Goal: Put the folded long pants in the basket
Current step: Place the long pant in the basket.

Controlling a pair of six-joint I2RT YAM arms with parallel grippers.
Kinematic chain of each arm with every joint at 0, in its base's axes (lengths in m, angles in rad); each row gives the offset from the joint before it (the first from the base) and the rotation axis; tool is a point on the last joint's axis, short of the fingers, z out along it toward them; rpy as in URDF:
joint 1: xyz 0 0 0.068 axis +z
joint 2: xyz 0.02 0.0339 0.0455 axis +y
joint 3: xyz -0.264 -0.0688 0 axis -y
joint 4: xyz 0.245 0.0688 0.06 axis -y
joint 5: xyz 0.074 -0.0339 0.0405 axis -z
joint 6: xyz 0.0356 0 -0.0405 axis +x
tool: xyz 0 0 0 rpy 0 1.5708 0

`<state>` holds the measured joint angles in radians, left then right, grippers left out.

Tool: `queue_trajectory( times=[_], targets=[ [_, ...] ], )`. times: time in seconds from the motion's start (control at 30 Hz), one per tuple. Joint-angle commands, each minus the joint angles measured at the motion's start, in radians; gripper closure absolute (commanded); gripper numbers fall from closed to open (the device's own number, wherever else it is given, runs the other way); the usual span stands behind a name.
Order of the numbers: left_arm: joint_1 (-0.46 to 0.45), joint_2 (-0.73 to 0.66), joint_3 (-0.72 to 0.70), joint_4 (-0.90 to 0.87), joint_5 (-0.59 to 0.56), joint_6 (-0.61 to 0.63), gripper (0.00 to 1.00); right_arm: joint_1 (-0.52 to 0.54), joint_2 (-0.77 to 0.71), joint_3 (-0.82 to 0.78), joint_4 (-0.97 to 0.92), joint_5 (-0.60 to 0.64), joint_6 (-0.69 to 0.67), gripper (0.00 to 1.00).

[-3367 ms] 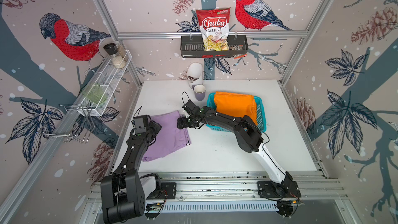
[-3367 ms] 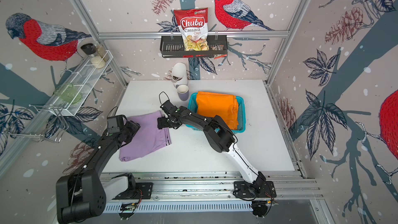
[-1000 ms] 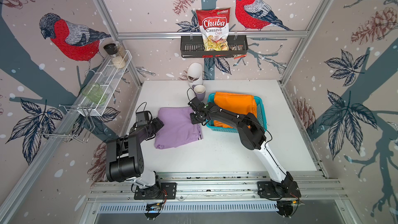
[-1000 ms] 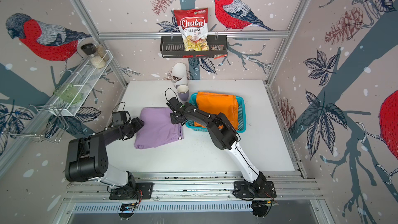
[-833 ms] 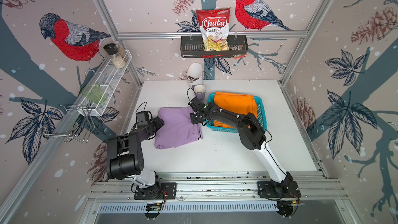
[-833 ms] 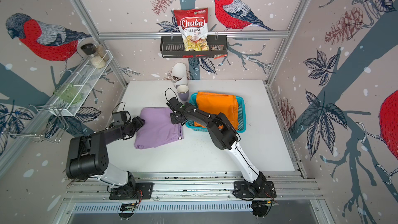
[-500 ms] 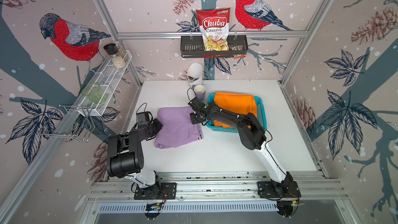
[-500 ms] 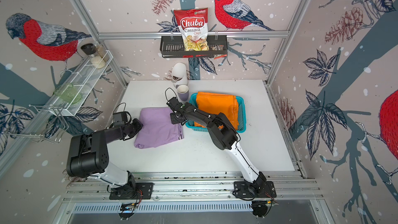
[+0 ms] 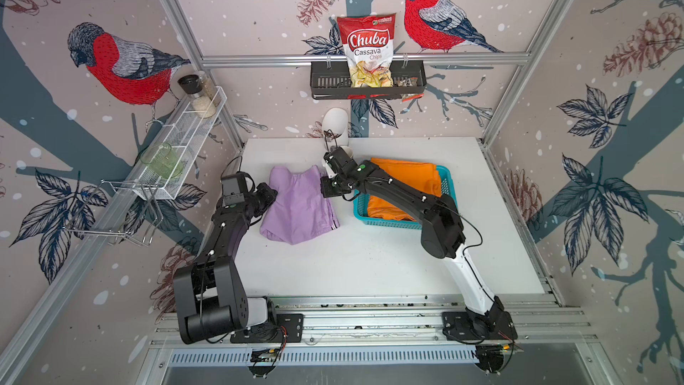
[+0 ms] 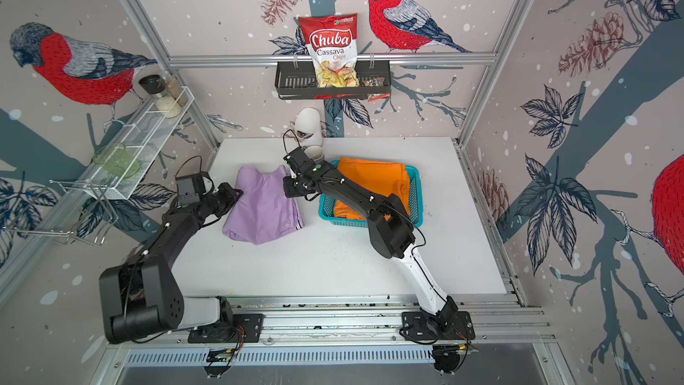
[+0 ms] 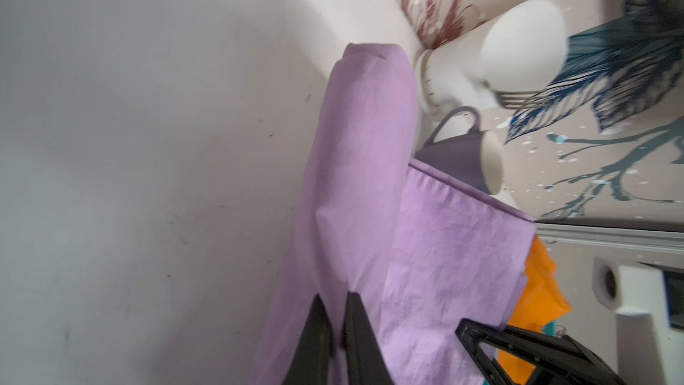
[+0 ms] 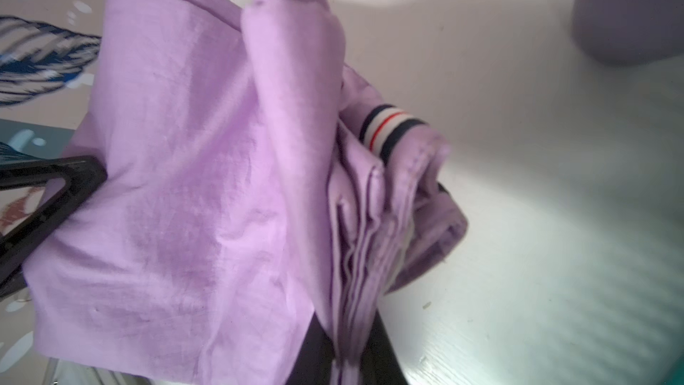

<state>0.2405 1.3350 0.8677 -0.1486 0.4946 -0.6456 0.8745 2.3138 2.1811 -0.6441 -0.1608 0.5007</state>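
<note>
Lilac-purple folded cloth pants (image 9: pixel 299 205), beside turquoise slotted plastic basket (image 9: pixel 392 222): left gripper (image 9: pixel 273 194) and right gripper (image 9: pixel 324 192) clamped tight on opposite edges; risk, loose layers slipping and unfolding during transfer.

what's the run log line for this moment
left gripper: shut on lilac pants | right gripper: shut on lilac pants | lilac pants: outside basket | orange pants: in basket

The lilac pants (image 9: pixel 299 205) are thin matt cloth, finely creased, with a ribbed striped trim showing in the right wrist view. The orange pants (image 9: pixel 403 175) are matt cloth too. The basket (image 9: pixel 385 222) is smooth perforated plastic. The desk (image 9: pixel 370 261) is matt white, faintly specked. The chips bag (image 9: pixel 367 50) is glossy film.
</note>
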Motion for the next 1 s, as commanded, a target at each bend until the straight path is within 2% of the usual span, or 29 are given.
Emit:
queue_trajectory(
  times=[0.0, 0.1, 0.2, 0.37, 0.53, 0.77, 0.87, 0.97],
  targets=[
    [-0.023, -0.023, 0.081, -0.016, 0.094, -0.097, 1.0, -0.031, -0.072, 0.003, -0.005, -0.035, -0.028, 1.0],
    [-0.105, -0.022, 0.188, -0.072, 0.091, -0.11, 1.0, -0.075, -0.144, -0.008, -0.053, -0.036, -0.062, 1.0],
    [-0.225, -0.017, 0.232, -0.062, 0.071, -0.159, 1.0, -0.132, -0.244, -0.078, -0.085, -0.021, -0.087, 1.0],
    [-0.429, 0.036, 0.26, 0.021, 0.015, -0.281, 1.0, -0.263, -0.479, -0.327, -0.088, 0.023, -0.1, 1.0],
    [-0.598, 0.167, 0.399, 0.024, -0.022, -0.31, 1.0, -0.426, -0.708, -0.563, -0.086, 0.026, -0.093, 1.0],
    [-0.703, 0.401, 0.609, 0.002, 0.028, -0.343, 1.0, -0.659, -0.921, -0.797, -0.071, 0.011, -0.131, 1.0],
    [-0.723, 0.487, 0.66, -0.014, 0.049, -0.347, 1.0, -0.745, -0.938, -0.849, -0.058, -0.005, -0.139, 1.0],
    [-0.725, 0.519, 0.648, -0.016, 0.007, -0.338, 1.0, -0.795, -0.922, -0.896, -0.015, -0.055, -0.133, 1.0]
  ],
)
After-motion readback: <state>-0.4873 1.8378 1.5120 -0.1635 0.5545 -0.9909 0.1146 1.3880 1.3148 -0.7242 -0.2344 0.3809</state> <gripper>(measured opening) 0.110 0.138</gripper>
